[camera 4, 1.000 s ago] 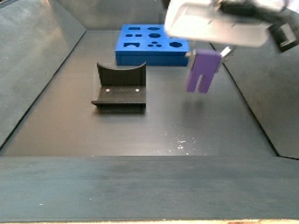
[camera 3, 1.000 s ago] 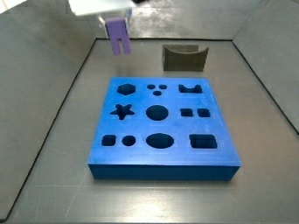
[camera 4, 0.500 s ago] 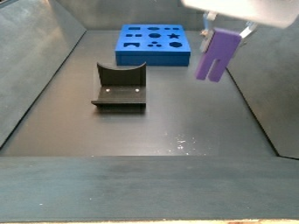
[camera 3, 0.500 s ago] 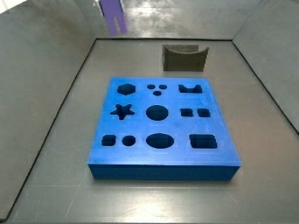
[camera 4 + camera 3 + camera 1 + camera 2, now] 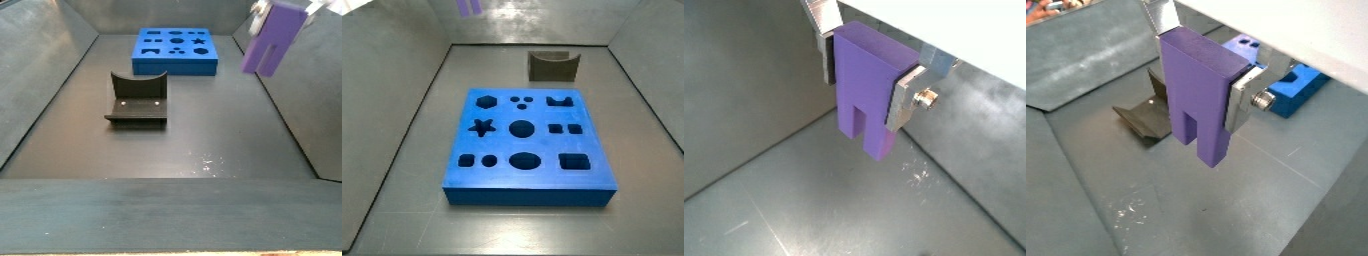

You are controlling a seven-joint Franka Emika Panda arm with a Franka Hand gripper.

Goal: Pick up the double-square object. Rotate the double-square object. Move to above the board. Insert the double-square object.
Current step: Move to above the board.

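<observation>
Double-square object, clamped in raised claw, unlabelled

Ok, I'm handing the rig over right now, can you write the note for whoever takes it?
Gripper: shut on the double-square object, fingers clamping its sides, raised high above the floor.
Double-square object: hanging tilted in a side view, off to one side of the board.
Board: flat on the floor, cutouts unfilled.
Holder: empty.
Done: pick-up.
Left: finish rotating, move above the board, insert.
</observation>
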